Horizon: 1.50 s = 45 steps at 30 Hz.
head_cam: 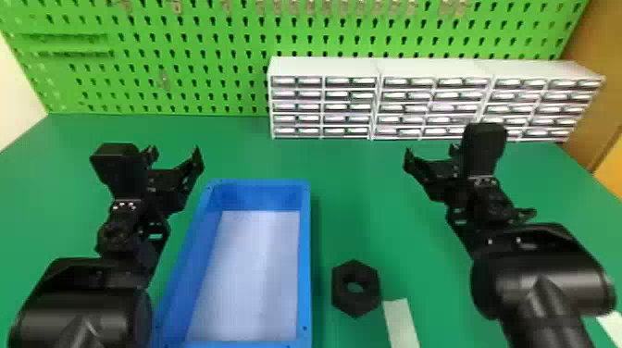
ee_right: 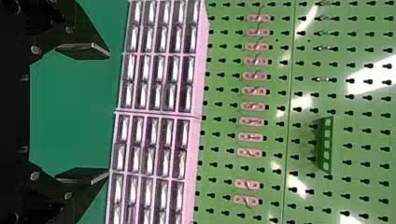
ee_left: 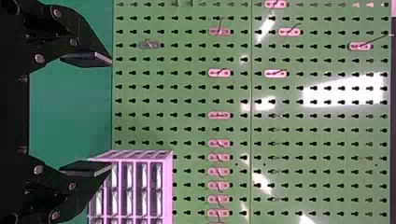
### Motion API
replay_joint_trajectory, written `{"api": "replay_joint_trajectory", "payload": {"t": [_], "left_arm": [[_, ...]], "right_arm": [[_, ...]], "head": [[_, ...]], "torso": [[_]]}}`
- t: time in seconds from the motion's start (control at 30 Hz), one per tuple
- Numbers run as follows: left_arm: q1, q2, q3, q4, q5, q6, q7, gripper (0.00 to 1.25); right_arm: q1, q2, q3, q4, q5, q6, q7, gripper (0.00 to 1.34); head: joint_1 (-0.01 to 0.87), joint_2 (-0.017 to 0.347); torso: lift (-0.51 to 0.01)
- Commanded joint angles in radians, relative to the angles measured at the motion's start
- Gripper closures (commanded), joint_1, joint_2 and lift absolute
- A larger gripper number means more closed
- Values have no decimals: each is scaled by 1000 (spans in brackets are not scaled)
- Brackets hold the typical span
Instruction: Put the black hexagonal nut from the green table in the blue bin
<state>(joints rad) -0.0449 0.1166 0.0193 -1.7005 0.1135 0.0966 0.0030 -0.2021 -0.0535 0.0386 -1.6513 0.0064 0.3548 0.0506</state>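
Note:
In the head view, my left gripper (head_cam: 176, 155) is above the table, left of the blue bin's far end. My right gripper (head_cam: 429, 155) is over the table's right half, farther back than the black hexagonal nut (head_cam: 343, 296). The nut lies flat on the green table, just right of the blue bin (head_cam: 304, 259), its hole facing up. A pale floor shows inside the bin, with nothing on it. In the left wrist view, the left gripper (ee_left: 110, 114) has its fingers wide apart, holding nothing. The right gripper (ee_right: 109, 114) is likewise open and unloaded in the right wrist view.
White drawer cabinets (head_cam: 324, 67) line the back right of the green table (head_cam: 351, 185), in front of a green pegboard (head_cam: 194, 55). A pale strip (head_cam: 400, 324) lies close to the nut's right side. Another strip (head_cam: 613, 324) is at the right edge.

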Motion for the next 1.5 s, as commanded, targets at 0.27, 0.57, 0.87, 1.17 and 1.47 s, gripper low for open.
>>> {"api": "replay_joint_trajectory", "payload": {"t": [0.27,0.57,0.87,1.17,1.47], "left_arm": [[2,0,2,-1,2,0,0,463],[3,0,2,1,3,0,0,463],[3,2,2,1,5,0,0,463],[5,2,4,-1,5,0,0,463],[3,2,1,1,3,0,0,464]], "right_arm": [[-92,-54,119,-163,-13,467,6,381],[-188,-75,188,-189,76,733,169,378],[-241,-88,270,-182,182,880,287,378],[-281,-97,356,-150,230,1010,382,378],[-300,-120,434,-122,156,1063,385,378]], "head": [[686,52],[686,52],[686,52],[686,52],[686,52]], "torso": [[-97],[-97],[-97],[-97],[-97]]}}
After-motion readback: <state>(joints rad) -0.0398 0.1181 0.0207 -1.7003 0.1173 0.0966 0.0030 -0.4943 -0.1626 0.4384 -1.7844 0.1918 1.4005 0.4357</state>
